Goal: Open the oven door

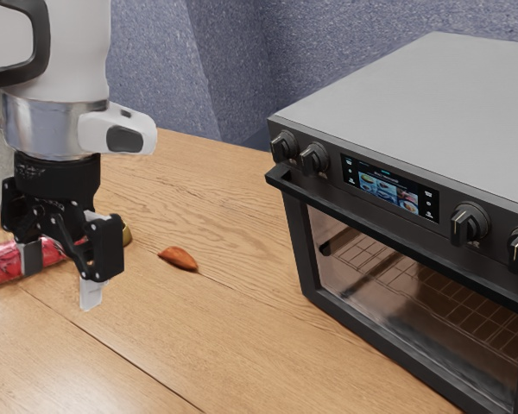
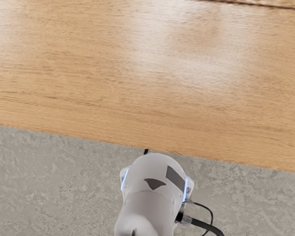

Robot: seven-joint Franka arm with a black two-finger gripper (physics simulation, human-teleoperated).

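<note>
Tool point(image 1: 62, 283): standing wide open, holding nothing. Red can point(image 1: 2, 263): lying close by, risking a knock from any low sweep. Oven door point(image 1: 414, 302): standing shut, well apart; its handle point(image 1: 371, 221) risking a missed grasp through skewed approach.

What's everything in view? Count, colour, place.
Table: 1, wood-brown, under everything
Oven: 1, black, grey top, exterior view's right
Door handle: 1, black, oven front
Knobs: 4 seen, dark, oven front
Screen: 1, lit, between knobs
Rack: 1+, metal, inside oven
Can or bottle: 1, red, lying near gripper
Nut-shaped item: 1, reddish-brown, between gripper and oven
Backdrop: blue-grey, behind
Floor: grey, beyond table edge
Arm: 1, white
Gripper: 1, black, open
</note>
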